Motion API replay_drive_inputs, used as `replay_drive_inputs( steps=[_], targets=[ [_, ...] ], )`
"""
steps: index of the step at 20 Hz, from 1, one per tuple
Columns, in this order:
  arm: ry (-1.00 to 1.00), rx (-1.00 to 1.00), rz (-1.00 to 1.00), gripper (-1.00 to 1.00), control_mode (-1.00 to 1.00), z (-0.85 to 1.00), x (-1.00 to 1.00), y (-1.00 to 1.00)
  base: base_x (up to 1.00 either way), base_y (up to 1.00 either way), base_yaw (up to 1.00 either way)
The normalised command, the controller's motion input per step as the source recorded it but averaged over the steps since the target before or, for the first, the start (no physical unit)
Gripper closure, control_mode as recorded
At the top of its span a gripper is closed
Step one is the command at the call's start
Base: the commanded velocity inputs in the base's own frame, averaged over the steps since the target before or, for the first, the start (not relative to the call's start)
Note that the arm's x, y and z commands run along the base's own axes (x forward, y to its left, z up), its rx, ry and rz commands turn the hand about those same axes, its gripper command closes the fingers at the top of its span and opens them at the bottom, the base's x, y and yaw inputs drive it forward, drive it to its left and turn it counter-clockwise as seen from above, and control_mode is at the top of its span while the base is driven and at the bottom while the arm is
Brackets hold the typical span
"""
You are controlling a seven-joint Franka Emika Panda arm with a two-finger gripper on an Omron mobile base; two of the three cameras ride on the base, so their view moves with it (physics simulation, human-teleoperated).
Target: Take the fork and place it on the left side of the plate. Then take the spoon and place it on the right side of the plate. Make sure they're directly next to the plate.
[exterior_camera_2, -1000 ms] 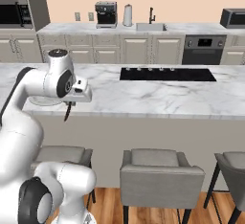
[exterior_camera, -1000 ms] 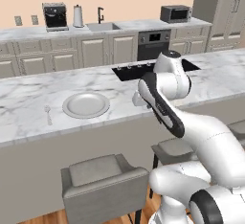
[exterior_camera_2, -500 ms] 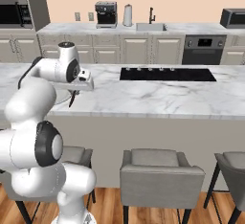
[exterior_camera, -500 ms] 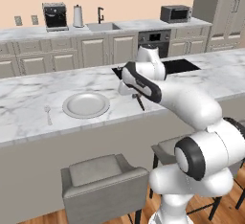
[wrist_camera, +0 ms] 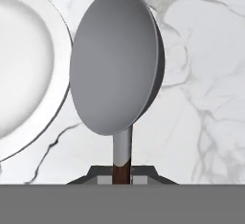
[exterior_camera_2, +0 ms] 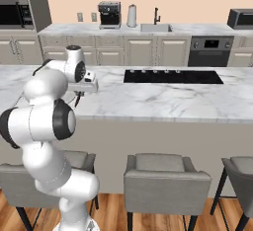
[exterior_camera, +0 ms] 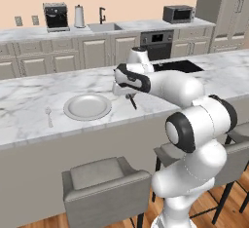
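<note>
Marble island counter point(exterior_camera: 29, 110) runs across the near part of the kitchen, white with grey veining. Behind it, the far wall run of cream cabinets carries a sink with a dark faucet point(exterior_camera: 102, 14), a coffee machine point(exterior_camera: 56, 16), a white paper towel roll and a microwave point(exterior_camera: 178, 13). A black cooktop point(exterior_camera_2: 172, 76) is set into the island toward its right end. Grey stools point(exterior_camera: 104, 185) stand along the near side of the island.

Arm reaches left over the island, hand low above the counter.

Plate point(exterior_camera: 87, 106): round, pale grey-white, wide raised rim, lying flat on the island toward its left part. In the hand view its rim point(wrist_camera: 28, 70) fills the left edge.

Gripper point(exterior_camera: 127, 94): just right of the plate, above the marble. In the hand view the two dark finger tips point(wrist_camera: 102, 175) are clenched on the spoon's reddish-brown handle, one either side of it.

Spoon point(exterior_camera: 131, 100): grasped by the handle, hanging from the gripper over the counter just right of the plate. From the left base view it slants down and to the right. In the hand view the round silver bowl point(wrist_camera: 116, 60) stands in front of the camera, close beside the plate rim; whether the bowl touches the marble cannot be told. In the right base view it shows as a thin dark stick point(exterior_camera_2: 77, 99) below the hand.

Fork point(exterior_camera: 48, 116): slim, all pale silver, flat on the marble left of the plate, near the rim with a strip of bare counter between, handle pointing toward the near edge.
</note>
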Motion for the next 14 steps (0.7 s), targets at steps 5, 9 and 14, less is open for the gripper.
replay_drive_inputs(
  steps=[5, 9, 14],
  targets=[
    [0.00, 0.00, 0.00, 1.00, -1.00, -0.31, 0.41, 0.12, 0.00, 0.00, 0.00],
    [0.00, 0.00, -0.01, 1.00, -1.00, -0.36, 0.22, 0.05, 0.00, 0.00, 0.00],
    [0.00, 0.00, -0.02, 1.00, -1.00, -0.27, 0.21, 0.06, 0.00, 0.00, 0.00]
  ],
)
